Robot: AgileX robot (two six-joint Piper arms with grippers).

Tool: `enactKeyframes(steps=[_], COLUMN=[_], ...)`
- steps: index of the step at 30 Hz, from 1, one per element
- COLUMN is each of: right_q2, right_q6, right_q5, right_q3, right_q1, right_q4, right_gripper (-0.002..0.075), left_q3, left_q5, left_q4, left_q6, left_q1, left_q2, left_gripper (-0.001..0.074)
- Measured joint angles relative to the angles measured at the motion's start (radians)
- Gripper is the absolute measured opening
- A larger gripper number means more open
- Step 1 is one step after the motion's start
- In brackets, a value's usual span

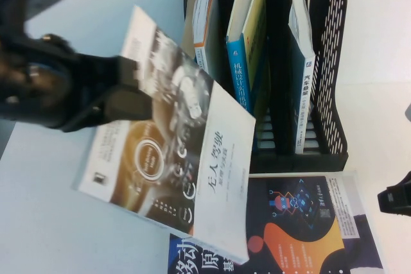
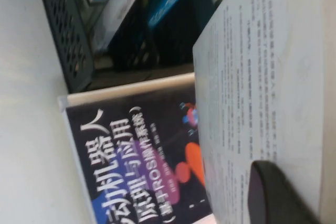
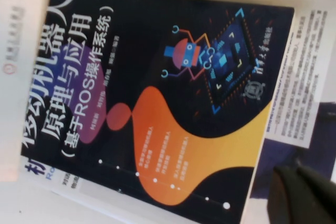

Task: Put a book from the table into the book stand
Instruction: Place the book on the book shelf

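High view: left hand (image 1: 131, 88) clamped on the far left edge of the book (image 1: 173, 139), holding it lifted and tilted above the bench (image 1: 45, 222), cover up, long axis running from upper left toward lower right. Book stand (image 1: 331, 62) ahead and to the right of the hand, its slots partly filled with blue-spined books (image 1: 241, 62); an open gap apparently between them. Near corner of the held book overlapping, from above, a dark navy book (image 1: 302, 222) lying flat just before the stand. Right hand (image 1: 395, 198) low at the right edge, well apart, nothing held; fingers shut. Left arm clearly nearer. Likely next: turning the book upright, spine facing out, before sliding in.
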Motion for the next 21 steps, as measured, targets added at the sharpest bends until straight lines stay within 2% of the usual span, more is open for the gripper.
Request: enactKeyframes(steps=[4, 8, 21], right_q2=[0.000, -0.001, -0.001], right_q6=[0.000, 0.000, 0.000], right_q5=[0.011, 0.019, 0.019], right_q3=[0.000, 0.000, 0.000], right_q1=[0.000, 0.000, 0.000], right_q4=[-0.022, -0.026, -0.038], right_gripper=[-0.0003, -0.0003, -0.0003], left_q3=[-0.069, -0.154, -0.413], left_q5=[-0.006, -0.029, -0.007], left_q4=[0.132, 0.174, 0.200], left_q6=[-0.078, -0.093, -0.093], left_q1=[-0.097, -0.146, -0.164], left_q2=[0.090, 0.185, 0.412], left_gripper=[0.0099, 0.0099, 0.0099])
